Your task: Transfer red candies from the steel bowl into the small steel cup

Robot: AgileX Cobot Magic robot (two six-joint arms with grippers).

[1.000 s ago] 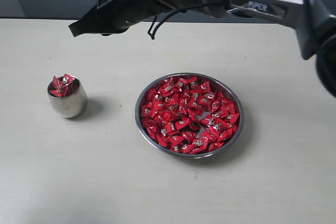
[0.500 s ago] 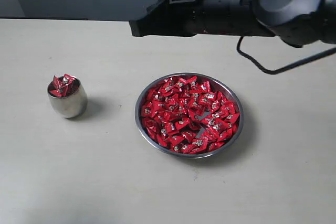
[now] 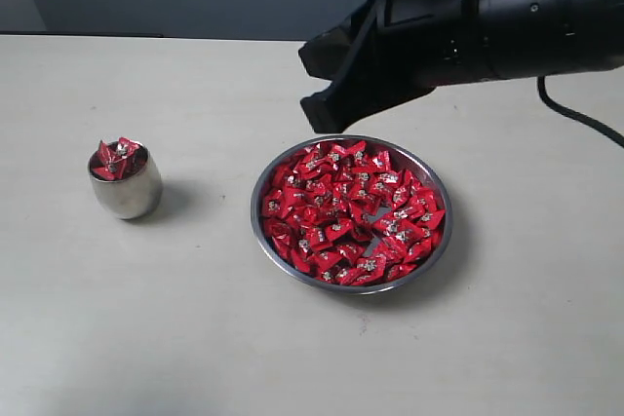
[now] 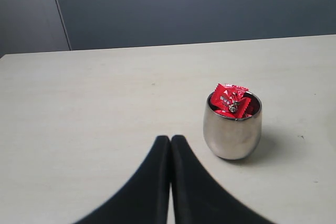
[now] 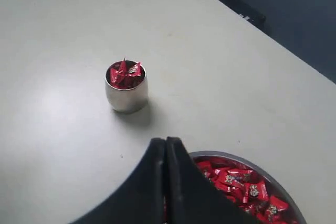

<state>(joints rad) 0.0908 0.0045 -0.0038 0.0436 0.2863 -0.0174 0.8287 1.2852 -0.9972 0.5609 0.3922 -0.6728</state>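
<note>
red foil candies (image 3: 351, 211) fill the shiny bowl (image 3: 255, 216) and top the cup (image 3: 125, 192). left fingers (image 4: 152, 182) and right fingers (image 5: 149, 182) pressed together, empty; right wrist view crops the bowl.

Right gripper (image 3: 322, 112) position: you now find it carried rightward, off the far-left worktop (image 3: 195, 338) toward the steel bowl (image 3: 255, 216).
Right gripper height: raised; its tip now sits near the bowl's far rim.

Left tool (image 4: 169, 141) and right tool (image 5: 166, 142) closed
</note>
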